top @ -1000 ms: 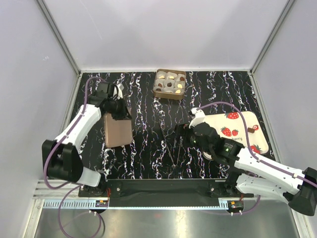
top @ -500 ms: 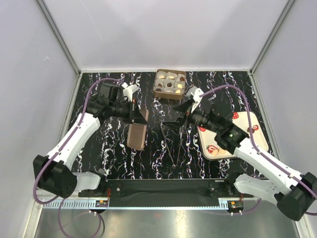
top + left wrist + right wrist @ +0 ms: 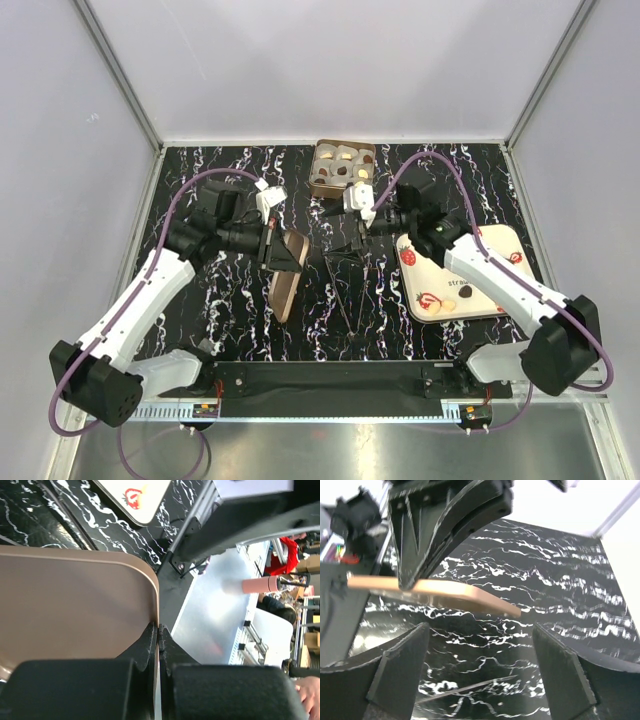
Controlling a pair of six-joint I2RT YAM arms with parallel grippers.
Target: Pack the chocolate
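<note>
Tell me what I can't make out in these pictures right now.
Chocolates in the box: top view, too small to count.
Tray: top view, the right arm covers its middle and part of the printed word.
Lid: left wrist view, near part hidden behind the left gripper, left side cut off by the frame.

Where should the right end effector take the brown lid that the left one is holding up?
Probably the lid at its free end, away from the left end effector, coming straight on: it's thin and edge-on to the open right end effector.
</note>
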